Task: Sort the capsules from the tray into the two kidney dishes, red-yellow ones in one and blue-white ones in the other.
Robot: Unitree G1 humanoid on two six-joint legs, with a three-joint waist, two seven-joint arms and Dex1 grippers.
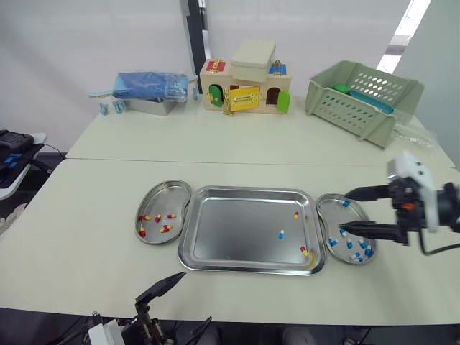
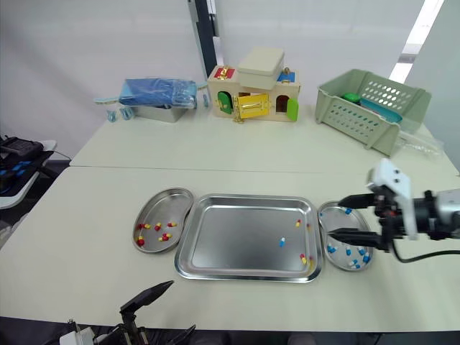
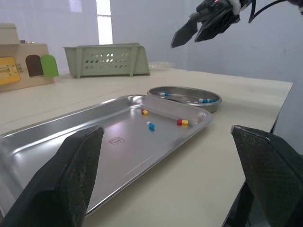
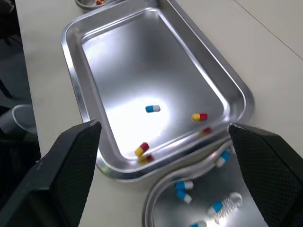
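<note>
Our right claw [image 1: 345, 212] hangs spread and empty above the right kidney dish [image 1: 352, 262]. One blue-white capsule [image 1: 281, 234] lies in the tray [image 1: 251, 190], left of the claw. We should move left over the tray, then descend and straddle it, avoiding the red-yellow capsules [image 1: 304, 251] nearer the claw.

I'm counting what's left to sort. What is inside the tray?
One blue-white capsule and two red-yellow capsules, all toward its right end. Nothing covers the tray floor.
</note>
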